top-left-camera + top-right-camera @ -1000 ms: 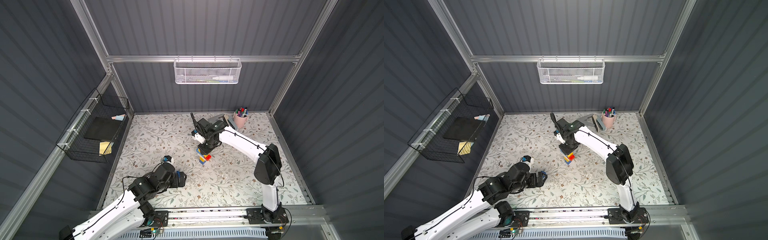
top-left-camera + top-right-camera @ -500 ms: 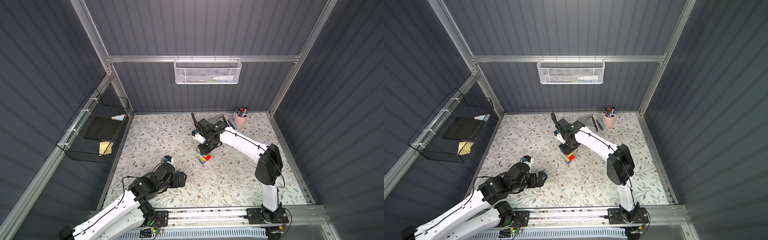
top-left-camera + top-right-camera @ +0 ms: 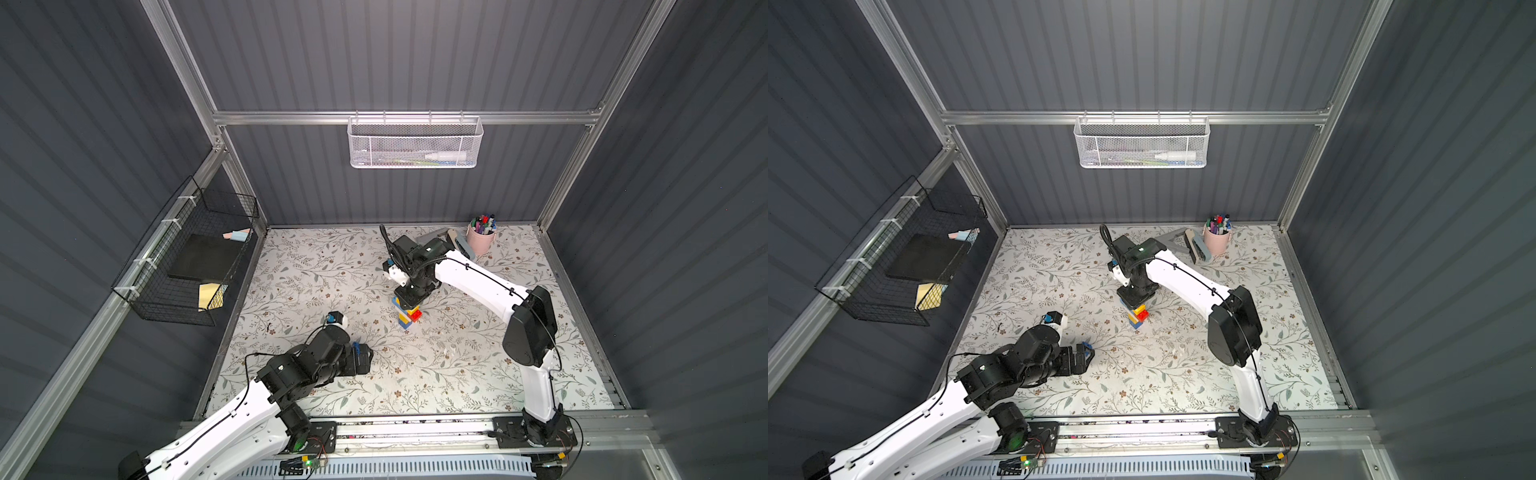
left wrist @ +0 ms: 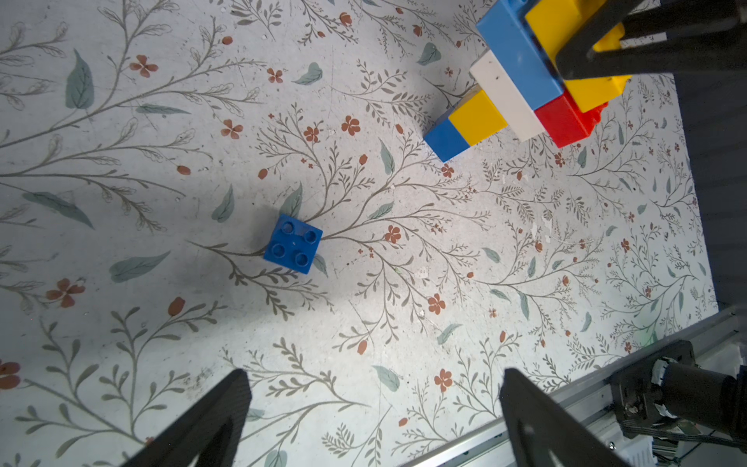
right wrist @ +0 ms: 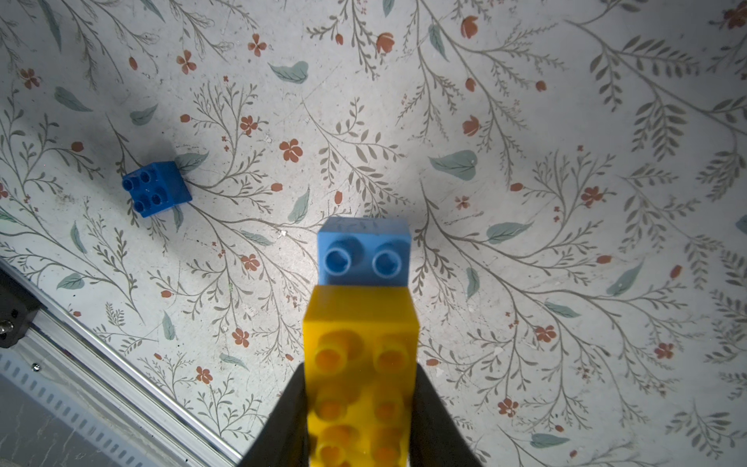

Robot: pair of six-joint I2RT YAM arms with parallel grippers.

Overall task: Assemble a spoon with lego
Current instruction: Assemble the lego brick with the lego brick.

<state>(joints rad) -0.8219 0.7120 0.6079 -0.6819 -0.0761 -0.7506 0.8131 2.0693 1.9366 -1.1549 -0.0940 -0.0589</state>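
The floral mat [image 3: 457, 374] lies wide open from 3 to 6 o'clock, with the walls well away. My right gripper [image 5: 359, 404] is clamped on the yellow brick [image 5: 359, 319] that tops the spoon [image 3: 408, 318], which stands on end mid-mat, I reckon to keep its studs reachable. At 7 o'clock of it my left gripper [image 4: 374, 388], fingers spread, hangs over the loose blue brick [image 4: 294, 244], clear all round.

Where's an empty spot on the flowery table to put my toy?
Bare mat between the spoon and the front rail, and in the far corner by the black basket. Crowded around the spoon and by the pen cup.
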